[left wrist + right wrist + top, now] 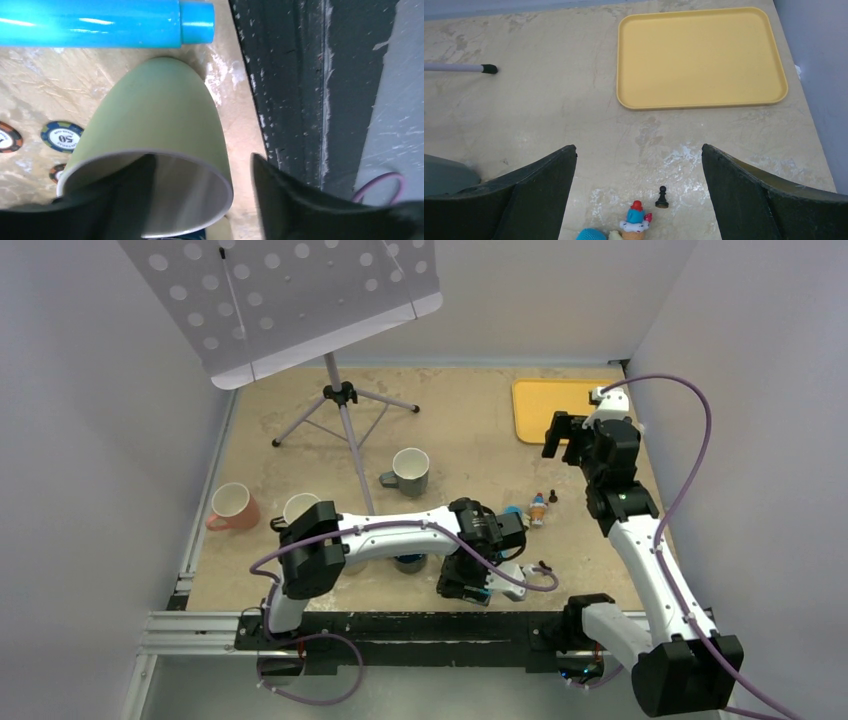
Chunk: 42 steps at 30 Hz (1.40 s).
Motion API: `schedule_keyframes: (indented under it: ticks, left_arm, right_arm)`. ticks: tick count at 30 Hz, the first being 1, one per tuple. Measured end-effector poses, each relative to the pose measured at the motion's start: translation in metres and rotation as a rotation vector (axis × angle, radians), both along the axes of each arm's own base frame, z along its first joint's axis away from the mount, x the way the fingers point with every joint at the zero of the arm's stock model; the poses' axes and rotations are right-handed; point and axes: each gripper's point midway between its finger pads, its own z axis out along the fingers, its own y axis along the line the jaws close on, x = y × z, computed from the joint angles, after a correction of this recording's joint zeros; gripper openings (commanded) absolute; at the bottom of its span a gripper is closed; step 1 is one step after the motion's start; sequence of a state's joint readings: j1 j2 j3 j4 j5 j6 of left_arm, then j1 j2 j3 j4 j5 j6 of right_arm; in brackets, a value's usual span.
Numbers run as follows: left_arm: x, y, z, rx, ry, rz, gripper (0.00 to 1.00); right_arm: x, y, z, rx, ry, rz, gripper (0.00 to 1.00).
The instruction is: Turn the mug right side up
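An olive-green mug [155,110] with a pale inside fills the left wrist view, its open mouth turned toward the camera and its base toward a blue tube [100,22]. My left gripper [202,160] is open, with one finger [125,195] inside the mug's mouth and the other finger [290,200] outside the wall. A strip of table shows between the wall and the outer finger. In the top view my left gripper [465,585] is near the table's front edge and the arm hides the mug. My right gripper [570,438] is open and empty, held above the table.
A grey mug [410,472], a pink mug [232,507] and a white mug [298,508] stand upright. A music stand [340,400] is at the back, a yellow tray [699,55] at the back right. A small toy figure [636,220], a black pawn [662,197] and poker chips [62,136] lie nearby. The black front rail [290,75] runs beside the mug.
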<state>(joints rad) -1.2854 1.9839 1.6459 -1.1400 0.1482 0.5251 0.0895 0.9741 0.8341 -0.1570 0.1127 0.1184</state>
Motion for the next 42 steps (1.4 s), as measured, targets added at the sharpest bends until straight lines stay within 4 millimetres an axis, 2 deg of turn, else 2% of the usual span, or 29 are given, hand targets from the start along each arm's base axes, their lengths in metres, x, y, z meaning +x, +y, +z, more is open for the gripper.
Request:
schedule_keyframes:
  ticks: [1, 2, 5, 8, 9, 10, 12, 14, 16, 18, 19, 21, 24, 28, 31, 33, 35, 42]
  left_arm:
    - [0.001, 0.000, -0.002, -0.001, -0.005, 0.000, 0.95]
    - [0.001, 0.001, -0.002, -0.001, -0.009, -0.002, 0.97]
    - [0.006, 0.004, 0.014, -0.032, -0.048, -0.005, 0.99]
    - [0.012, 0.007, 0.056, -0.128, -0.099, 0.011, 1.00]
    - [0.014, 0.009, 0.084, -0.203, -0.130, 0.026, 1.00]
    - [0.017, 0.010, 0.092, -0.223, -0.139, 0.035, 1.00]
    - [0.031, 0.020, 0.133, -0.352, -0.187, 0.107, 1.00]
    - [0.055, 0.041, 0.171, -0.482, -0.250, 0.224, 1.00]
    - [0.092, 0.083, 0.206, -0.612, -0.349, 0.415, 1.00]
    - [0.122, 0.129, 0.223, -0.687, -0.455, 0.598, 1.00]
    - [0.129, 0.149, 0.226, -0.700, -0.499, 0.665, 1.00]
    - [0.140, 0.191, 0.223, -0.721, -0.589, 0.802, 1.00]
    - [0.150, 0.243, 0.198, -0.688, -0.689, 0.961, 1.00]
    - [0.157, 0.310, 0.139, -0.574, -0.729, 1.215, 1.00]
    - [0.155, 0.344, 0.094, -0.507, -0.706, 1.371, 1.00]
    - [0.149, 0.353, 0.074, -0.491, -0.702, 1.414, 1.00]
    - [0.146, 0.354, 0.066, -0.508, -0.716, 1.428, 1.00]
    - [0.159, 0.351, 0.079, -0.678, -0.816, 1.450, 1.00]
  right_arm:
    - [0.000, 0.000, 0.000, 0.000, -0.001, 0.001, 0.98]
    - [0.000, 0.001, 0.000, 0.001, -0.001, 0.003, 0.98]
    - [0.000, 0.001, 0.001, 0.002, -0.003, 0.006, 0.98]
    - [0.001, 0.004, 0.001, 0.008, -0.005, 0.023, 0.98]
    - [0.002, 0.006, 0.001, 0.010, -0.009, 0.029, 0.98]
    - [0.002, 0.007, 0.001, 0.013, -0.013, 0.035, 0.98]
    - [0.003, 0.010, 0.000, 0.020, -0.025, 0.053, 0.98]
    - [0.003, 0.014, -0.006, 0.030, -0.035, 0.073, 0.98]
    - [0.001, 0.017, -0.016, 0.037, -0.036, 0.088, 0.98]
    - [-0.001, 0.019, -0.027, 0.047, -0.034, 0.098, 0.98]
    - [-0.001, 0.020, -0.030, 0.051, -0.034, 0.099, 0.98]
    - [-0.002, 0.020, -0.035, 0.060, -0.041, 0.096, 0.98]
    - [-0.003, 0.020, -0.036, 0.076, -0.070, 0.090, 0.98]
    - [-0.005, 0.016, -0.028, 0.111, -0.146, 0.050, 0.98]
    - [-0.008, 0.009, -0.025, 0.135, -0.189, 0.001, 0.98]
    - [-0.010, 0.005, -0.024, 0.149, -0.214, -0.028, 0.98]
    - [-0.013, 0.000, -0.026, 0.167, -0.235, -0.062, 0.98]
    - [-0.017, -0.007, -0.040, 0.202, -0.262, -0.115, 0.98]
